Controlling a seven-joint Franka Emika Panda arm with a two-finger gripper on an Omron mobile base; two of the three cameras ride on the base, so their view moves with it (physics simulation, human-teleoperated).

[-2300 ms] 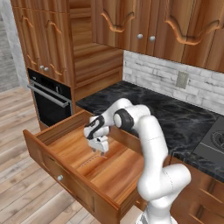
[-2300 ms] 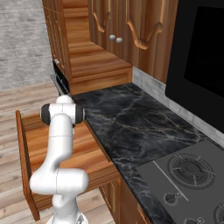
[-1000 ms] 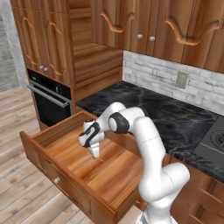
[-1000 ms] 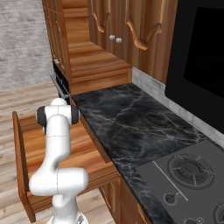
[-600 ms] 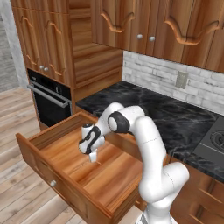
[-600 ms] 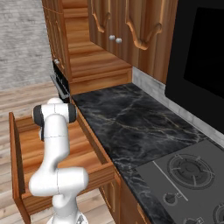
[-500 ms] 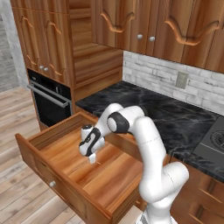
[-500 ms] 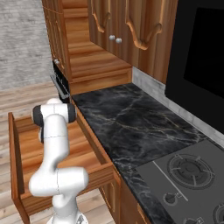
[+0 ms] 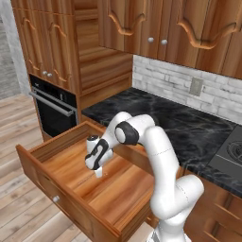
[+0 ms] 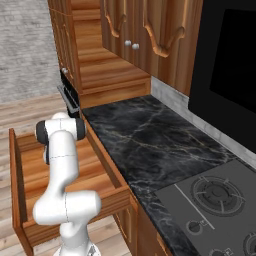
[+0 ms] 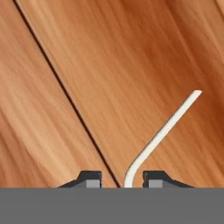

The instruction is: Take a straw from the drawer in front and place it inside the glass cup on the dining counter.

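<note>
The wide, shallow reddish-brown wooden drawer (image 9: 71, 189) is seen pulled well out, across the lower left of the left base view; a small round silver knob (image 9: 56, 199) is set in its front panel. In the right base view the same drawer (image 10: 30, 170) is seen at lower left, partly hidden behind the white arm.

The white two-finger gripper (image 9: 98, 172) is lowered into the drawer, left of centre in the left base view, its tips close to the plain wood floor; contact cannot be judged there.

In the hand view, the thin pale bent straw (image 11: 162, 133) is seen rising from between the two dark finger tips (image 11: 90, 178) at the bottom centre, then slanting to the upper right over the wood floor. It sits in the gap nearer the right tip. The tips are held apart, with a gap on either side of the straw; whether the straw is touched by either pad cannot be told.

The black marble counter with white veins (image 9: 179, 127) is seen behind the arm, backed by white brick (image 9: 189, 90). A black oven (image 9: 54, 113) is set in the cabinets at the left.
</note>
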